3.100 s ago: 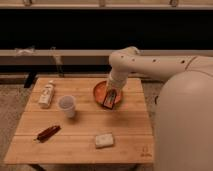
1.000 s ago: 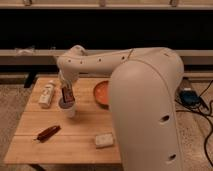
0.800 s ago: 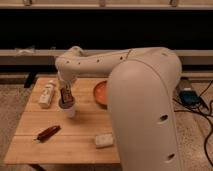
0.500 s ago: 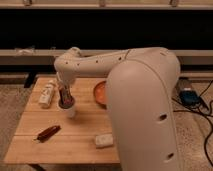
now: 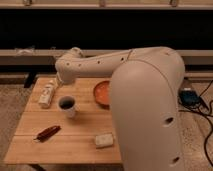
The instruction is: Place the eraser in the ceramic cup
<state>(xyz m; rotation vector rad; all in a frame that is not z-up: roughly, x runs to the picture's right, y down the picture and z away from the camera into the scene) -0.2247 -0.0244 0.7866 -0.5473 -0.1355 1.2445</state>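
The pincer (image 5: 60,83), grip I cannot tell, has lifted off the small white ceramic cup (image 5: 68,109) on the wooden desk (image 5: 75,135), which now looks dark inside, probably the small dark eraser.

Dim, warm indoor light over a wooden table (image 5: 75,137).
Light falls from above; the pale arm (image 5: 145,95) shades the gripper (image 5: 60,85) a bit behind the cup (image 5: 67,106); the wall (image 5: 125,27) behind stays dark.

Ceramic cup (image 5: 68,109): whitish, dark inside. Bowl (image 5: 101,93): orange. Bottle (image 5: 47,95): white. Stick (image 5: 48,132): reddish-brown. Block (image 5: 104,140): pale beige. Surface (image 5: 75,137): light wood grain. Gripper: at the end of the cream arm (image 5: 100,62), a bit behind the cup.
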